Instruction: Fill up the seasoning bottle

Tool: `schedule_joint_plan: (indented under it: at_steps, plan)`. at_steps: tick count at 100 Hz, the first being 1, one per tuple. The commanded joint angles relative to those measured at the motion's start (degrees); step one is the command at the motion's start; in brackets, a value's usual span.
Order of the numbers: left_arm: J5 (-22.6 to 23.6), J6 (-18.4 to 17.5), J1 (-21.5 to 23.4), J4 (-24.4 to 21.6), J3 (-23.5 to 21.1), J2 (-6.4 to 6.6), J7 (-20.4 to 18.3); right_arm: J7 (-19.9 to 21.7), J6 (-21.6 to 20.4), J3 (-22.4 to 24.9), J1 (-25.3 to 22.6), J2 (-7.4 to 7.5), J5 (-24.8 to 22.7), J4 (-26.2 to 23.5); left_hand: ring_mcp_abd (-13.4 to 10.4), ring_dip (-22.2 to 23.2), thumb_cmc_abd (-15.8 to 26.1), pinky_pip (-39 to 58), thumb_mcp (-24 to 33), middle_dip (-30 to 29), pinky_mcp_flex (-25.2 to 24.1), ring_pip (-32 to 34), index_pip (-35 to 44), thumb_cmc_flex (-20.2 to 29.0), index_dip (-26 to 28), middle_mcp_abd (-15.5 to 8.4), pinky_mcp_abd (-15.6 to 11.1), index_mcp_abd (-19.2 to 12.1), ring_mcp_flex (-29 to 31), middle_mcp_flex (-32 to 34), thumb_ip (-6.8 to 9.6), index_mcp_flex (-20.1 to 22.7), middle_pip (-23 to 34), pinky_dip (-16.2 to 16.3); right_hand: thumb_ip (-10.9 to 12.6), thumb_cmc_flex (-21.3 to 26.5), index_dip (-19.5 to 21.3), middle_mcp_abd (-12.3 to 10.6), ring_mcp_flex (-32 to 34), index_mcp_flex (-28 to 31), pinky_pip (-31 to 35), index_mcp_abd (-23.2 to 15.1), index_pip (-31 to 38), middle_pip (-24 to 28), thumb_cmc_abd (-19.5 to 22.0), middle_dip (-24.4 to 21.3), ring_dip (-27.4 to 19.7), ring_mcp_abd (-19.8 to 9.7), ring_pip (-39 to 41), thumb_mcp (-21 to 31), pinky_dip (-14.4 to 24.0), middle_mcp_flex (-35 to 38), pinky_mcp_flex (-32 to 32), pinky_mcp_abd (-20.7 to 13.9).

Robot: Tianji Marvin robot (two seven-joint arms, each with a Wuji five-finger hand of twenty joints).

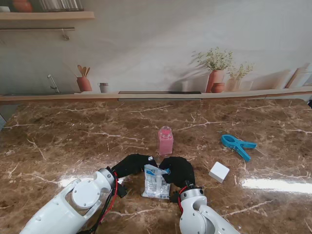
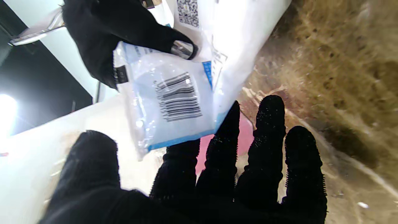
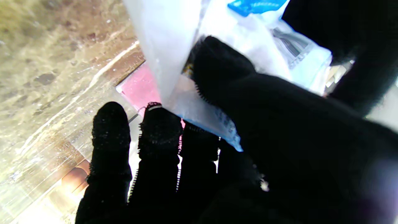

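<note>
Right hand (image 1: 178, 170) pinches the seasoning bag (image 1: 156, 181) aloft near the counter's (image 1: 58, 141) front edge, presumably for pouring; left hand (image 1: 132, 165) fingers apart alongside; pink bottle (image 1: 165, 140) just beyond.

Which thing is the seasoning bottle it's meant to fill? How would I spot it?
Start at the brown marble table and find the two black-gloved hands near its front edge, holding a clear plastic packet. Just beyond them stands the seasoning bottle. It is the only pink upright thing; the blue clip and white block lie to its right.
</note>
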Motion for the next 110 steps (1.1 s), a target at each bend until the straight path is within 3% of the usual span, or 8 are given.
schedule_joint_plan:
  at_steps: [1,21,25,33,50,60,85,110]
  plan:
    - [1.29,0.28,0.61,-0.46,0.07,0.1,-0.11,-0.17,-0.58,-0.14,-0.44,-0.45,-0.31,0.58,1.06,0.4,3.53,1.19,-1.97,-0.6,-0.08,1.2,-1.15,1.16,-0.72,0.4,-1.61,0.59,-0.01,0.02,1.26,1.2,-0.98,1.59,1.6,2.98,-1.19,-3.73,-0.61,6.41,-0.83,-1.63,3.78,2.63,2.31,1.77,3.08,-1.92,2.46,6.58,1.84,1.35,-0.74,-0.09]
    - [2.94,4.31,0.94,-1.97,-0.12,0.64,-1.5,-2.23,-2.39,-0.23,-0.62,-0.59,-1.37,1.17,1.5,0.55,1.93,3.98,-1.75,-0.93,1.52,3.38,-2.02,6.91,-1.35,1.44,-1.46,1.77,1.63,1.49,1.09,2.12,-0.57,2.19,1.49,3.28,1.0,-4.1,-1.14,8.1,-1.08,-2.56,8.4,3.75,1.65,2.77,3.12,-1.98,3.15,8.68,1.81,1.6,-1.11,-0.49]
    - [2.91,4.67,0.86,-1.97,-0.07,0.72,-1.94,-2.91,-2.77,-0.4,-0.53,-0.64,-1.79,1.5,1.59,0.68,4.35,4.69,-1.88,-0.95,1.51,3.92,-1.8,6.33,-1.38,0.7,-1.29,1.45,1.77,2.07,0.97,2.75,-0.23,2.47,1.48,3.32,1.48,-4.17,-1.27,8.25,-1.12,-3.02,9.58,3.99,1.53,3.0,3.09,-2.05,3.29,9.14,1.81,1.65,-1.18,-0.51]
    - [1.35,6.7,1.27,-2.42,-0.16,0.32,-1.55,-4.1,-3.52,-0.8,-0.28,-0.66,-2.82,2.14,3.6,1.2,6.87,5.71,-1.94,-1.02,1.11,5.3,-1.31,7.19,-1.66,2.57,-0.24,2.74,2.08,3.49,0.77,4.9,0.38,2.94,1.48,3.43,2.02,-4.31,-1.29,8.51,-1.11,-3.7,11.37,4.32,1.35,3.26,3.01,-2.22,3.53,9.76,1.81,1.86,-1.14,-0.62]
    - [-0.32,8.63,0.97,-2.74,-0.08,0.49,-3.45,-6.7,-4.58,-1.72,0.59,-0.69,-5.08,3.76,4.09,1.9,13.49,6.17,-2.59,-0.51,0.18,6.95,-1.84,9.73,-2.81,2.38,-0.23,2.0,1.29,4.03,-0.16,7.0,1.29,3.18,1.48,3.48,2.38,-4.54,-1.58,8.8,-1.18,-4.48,13.76,4.78,1.26,3.77,3.13,-2.46,3.97,10.55,1.75,1.96,-1.33,-0.94]
    - [-1.63,9.65,1.01,-3.01,-0.12,0.37,-3.88,-7.95,-5.07,-2.36,1.24,-0.54,-6.73,4.82,4.74,2.12,13.5,5.99,-2.67,-0.39,-0.64,7.12,-1.39,10.27,-3.08,2.64,-0.1,2.6,0.68,4.31,-0.14,9.08,1.36,3.27,1.47,3.37,2.45,-4.64,-1.65,8.81,-1.21,-4.86,14.4,4.87,1.38,3.88,3.16,-2.63,4.05,10.66,1.7,1.97,-1.36,-1.09]
    - [-0.27,11.49,-0.34,-3.92,0.5,2.34,-10.9,-10.34,-4.93,-3.19,2.06,-0.71,-8.16,6.05,1.6,0.84,-4.55,2.56,-1.33,-0.74,-2.84,4.07,-4.09,12.46,-3.72,0.47,-2.06,0.83,-2.21,0.94,1.93,1.78,-0.19,2.22,1.72,3.07,1.99,-4.95,-1.98,8.56,-1.28,-5.23,14.61,4.83,2.11,4.05,3.03,-3.02,4.04,10.33,1.54,1.53,-1.5,-1.37]
    - [3.42,13.25,-1.73,-5.11,1.66,4.13,-15.7,-12.71,-4.55,-3.3,2.56,-1.13,-8.65,6.74,-1.33,0.39,-14.77,-0.89,1.5,-0.07,-5.04,1.91,-7.51,15.38,-5.54,-2.15,-1.33,1.05,-0.73,3.31,2.81,-4.57,1.26,2.51,2.0,3.02,1.51,-5.25,-2.37,8.4,-1.29,-5.42,14.18,4.86,2.3,3.97,2.8,-3.33,3.99,9.8,1.4,0.95,-1.72,-1.62]
